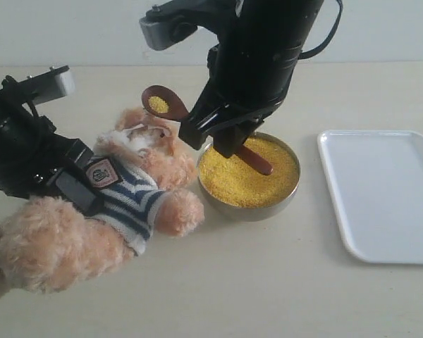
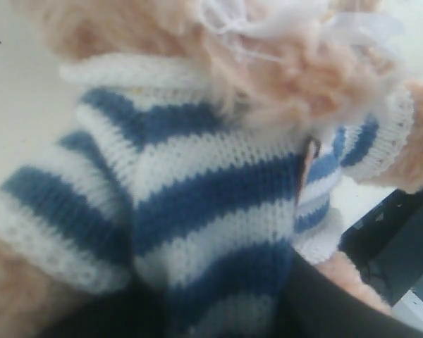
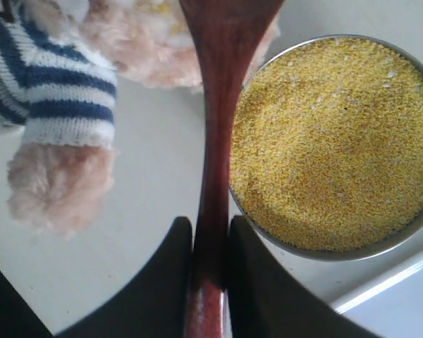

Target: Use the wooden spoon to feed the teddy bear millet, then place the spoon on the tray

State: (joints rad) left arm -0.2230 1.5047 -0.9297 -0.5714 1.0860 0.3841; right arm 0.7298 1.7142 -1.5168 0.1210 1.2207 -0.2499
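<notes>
Where its two dark fingers (image 3: 170,282) meet, the right hand (image 3: 210,236) is shut tight on the slim handle of the wooden spoon (image 3: 222,84), with no gap on either side. Directly beneath this hand stands a steel bowl (image 1: 250,210) filled with millet (image 1: 233,179). The handle's tail end juts out behind the hand, high over the grain, without touching it. Ahead of the hand, the spoon's round bowl carries a small dab of the same yellow grain and hovers just beside the face of the teddy bear (image 1: 144,141). Beyond the bear, the left hand (image 1: 88,176) is clamped on its striped torso, one jaw just beside the crest badge. The bear is held tilted above the desk (image 1: 268,289). Past the steel bowl, on the side away from the bear, the tray (image 1: 381,197) lies flat, well apart from both hands.
</notes>
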